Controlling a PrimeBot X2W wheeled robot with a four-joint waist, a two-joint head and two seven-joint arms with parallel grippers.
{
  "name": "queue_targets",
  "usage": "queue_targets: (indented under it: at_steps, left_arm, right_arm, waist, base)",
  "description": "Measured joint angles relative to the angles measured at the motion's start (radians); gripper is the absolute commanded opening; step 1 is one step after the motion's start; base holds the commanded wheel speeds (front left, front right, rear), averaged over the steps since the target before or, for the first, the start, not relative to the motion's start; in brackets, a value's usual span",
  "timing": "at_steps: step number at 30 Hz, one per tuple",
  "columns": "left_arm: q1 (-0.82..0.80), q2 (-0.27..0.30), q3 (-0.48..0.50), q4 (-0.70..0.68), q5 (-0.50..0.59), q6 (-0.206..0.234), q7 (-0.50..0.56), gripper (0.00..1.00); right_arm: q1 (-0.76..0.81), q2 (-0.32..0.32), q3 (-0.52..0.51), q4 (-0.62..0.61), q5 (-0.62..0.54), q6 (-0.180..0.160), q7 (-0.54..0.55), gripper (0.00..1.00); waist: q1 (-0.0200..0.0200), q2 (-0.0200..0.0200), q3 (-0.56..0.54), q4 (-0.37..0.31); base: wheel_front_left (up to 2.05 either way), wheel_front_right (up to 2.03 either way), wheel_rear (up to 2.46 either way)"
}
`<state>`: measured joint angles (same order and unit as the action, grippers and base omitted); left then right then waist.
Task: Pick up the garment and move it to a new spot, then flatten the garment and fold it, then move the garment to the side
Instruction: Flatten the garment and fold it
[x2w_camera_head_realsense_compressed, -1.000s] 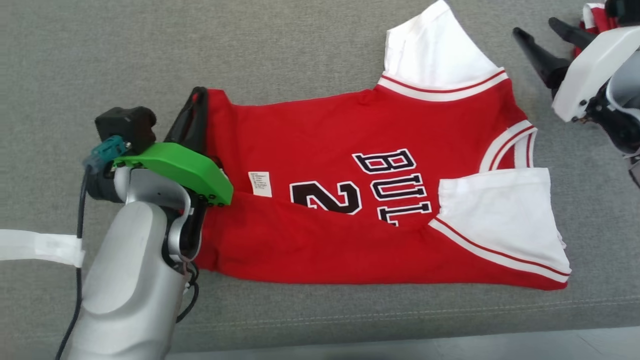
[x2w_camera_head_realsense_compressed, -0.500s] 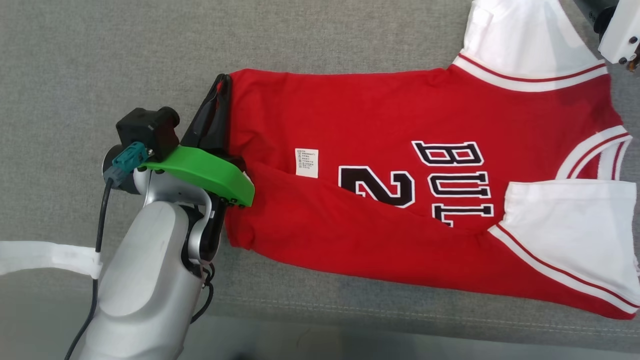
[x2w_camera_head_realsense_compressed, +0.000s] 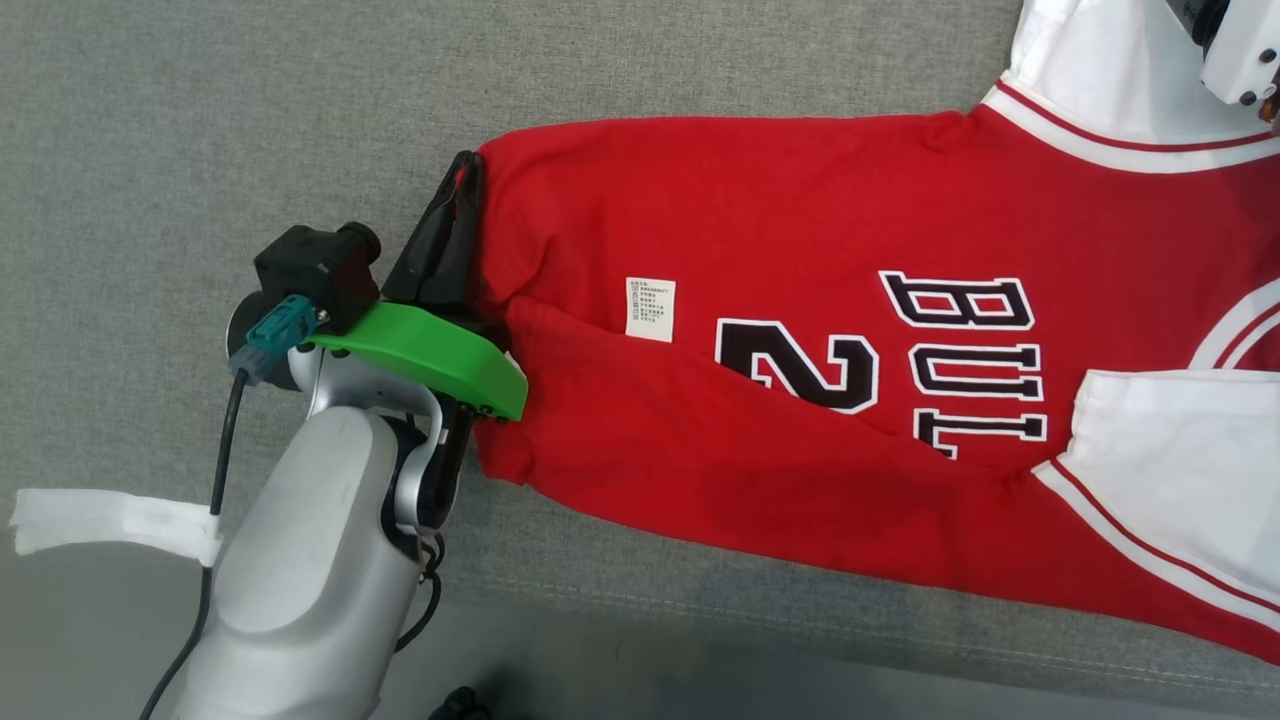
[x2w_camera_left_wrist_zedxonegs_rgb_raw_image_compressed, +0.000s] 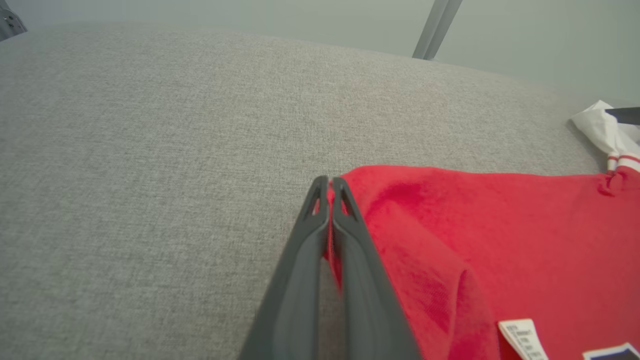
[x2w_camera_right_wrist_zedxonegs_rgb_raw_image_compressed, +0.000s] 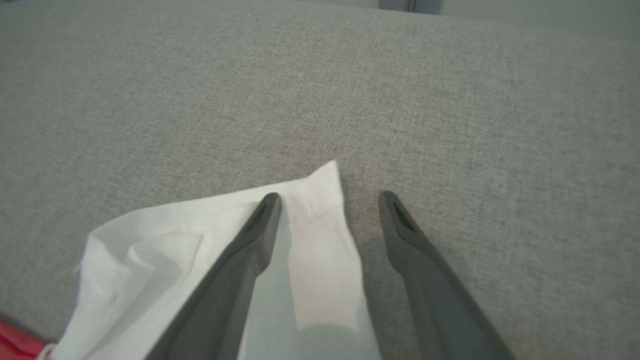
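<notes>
Head view shifted, left tool (x2w_camera_left_wrist_zedxonegs_rgb_raw_image_compressed: 330, 183) pinching jersey (x2w_camera_head_realsense_compressed: 800, 200) hem, right tool (x2w_camera_right_wrist_zedxonegs_rgb_raw_image_compressed: 330, 198) spread over white sleeve (x2w_camera_right_wrist_zedxonegs_rgb_raw_image_compressed: 150, 240).

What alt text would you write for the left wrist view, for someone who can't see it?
The left gripper, its two dark fingers pinched shut, grips the edge of a red jersey lying on a grey fabric surface. A white care label shows at lower right, a white sleeve at far right.

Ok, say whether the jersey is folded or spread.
Partly folded: one side of the jersey lies over its front, covering some lettering.
</notes>
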<state>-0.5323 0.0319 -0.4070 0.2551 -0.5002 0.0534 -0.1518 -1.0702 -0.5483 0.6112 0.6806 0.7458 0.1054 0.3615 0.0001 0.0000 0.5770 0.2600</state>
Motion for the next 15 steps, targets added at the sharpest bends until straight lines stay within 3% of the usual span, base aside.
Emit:
queue_targets:
  at_steps: [1, 2, 3, 4, 6, 15]
  left_arm:
    - [0.0, 0.0, -0.002, 0.001, -0.002, 0.0, -0.004, 0.0]
    - [-0.001, -0.001, -0.004, 0.002, -0.006, 0.001, -0.005, 0.0]
    - [-0.001, -0.001, -0.006, 0.004, -0.008, 0.001, -0.008, 0.0]
    - [-0.001, -0.001, -0.007, 0.006, -0.008, 0.001, -0.008, 0.0]
    - [-0.002, -0.002, -0.008, 0.011, -0.013, 0.002, -0.011, 0.0]
    - [-0.003, -0.004, 0.023, 0.04, -0.035, 0.01, -0.036, 0.0]
  right_arm:
    - [-0.004, 0.001, 0.001, 0.005, 0.0, 0.0, 0.0, 0.64]
    - [-0.008, 0.002, 0.003, 0.009, 0.0, 0.001, -0.002, 0.46]
    - [-0.01, 0.003, 0.004, 0.012, 0.0, 0.003, -0.007, 0.37]
    - [-0.013, 0.006, 0.005, 0.016, -0.001, 0.003, -0.009, 0.19]
    - [-0.016, 0.015, 0.006, 0.025, 0.0, 0.005, -0.01, 0.0]
    - [-0.019, 0.07, 0.016, 0.054, 0.001, 0.009, -0.077, 0.0]
  waist:
    - [0.0, 0.0, 0.001, 0.001]
    - [0.0, 0.0, 0.003, 0.002]
    - [0.0, 0.0, 0.004, 0.003]
    - [0.0, 0.0, 0.005, 0.003]
    - [0.0, 0.0, 0.006, 0.004]
    - [0.0, 0.0, -0.007, -0.023]
  base:
    - [0.0, 0.0, 0.0]
    - [0.0, 0.0, 0.0]
    - [0.0, 0.0, 0.0]
    - [0.0, 0.0, 0.0]
    - [0.0, 0.0, 0.0]
    - [0.0, 0.0, 0.0]
